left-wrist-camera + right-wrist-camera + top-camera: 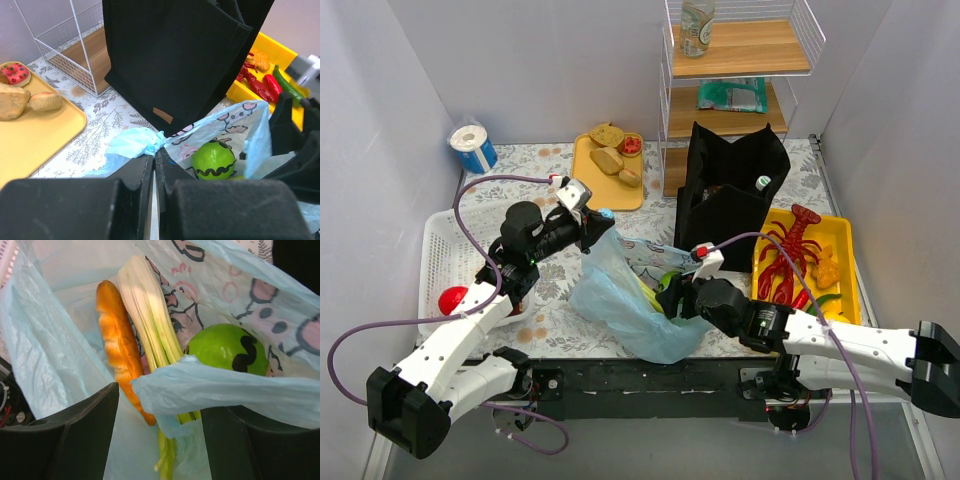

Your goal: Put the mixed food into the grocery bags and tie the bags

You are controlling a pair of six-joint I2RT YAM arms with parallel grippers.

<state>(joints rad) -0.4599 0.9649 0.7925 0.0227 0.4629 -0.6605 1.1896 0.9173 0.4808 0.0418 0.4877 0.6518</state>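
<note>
Light-blue plastic bag with cartoon prints lies slumped, mouth open, on the floral tabletop at lower centre of the overhead view, between the two arms. Just behind it, right of centre, the black bag stands upright. The left gripper, at the bottom middle of its wrist view, has its fingers pressed fully together, pinching a twisted bunch of the blue bag's rim. The right gripper grips nothing, its fingers standing wide apart at the lower corners of its view, and a loose fold of the rim drapes across the gap. Inside the blue bag lie a golden bread loaf, pale green stalks touching its right side, and – further right – a round green vegetable with black markings.
</note>
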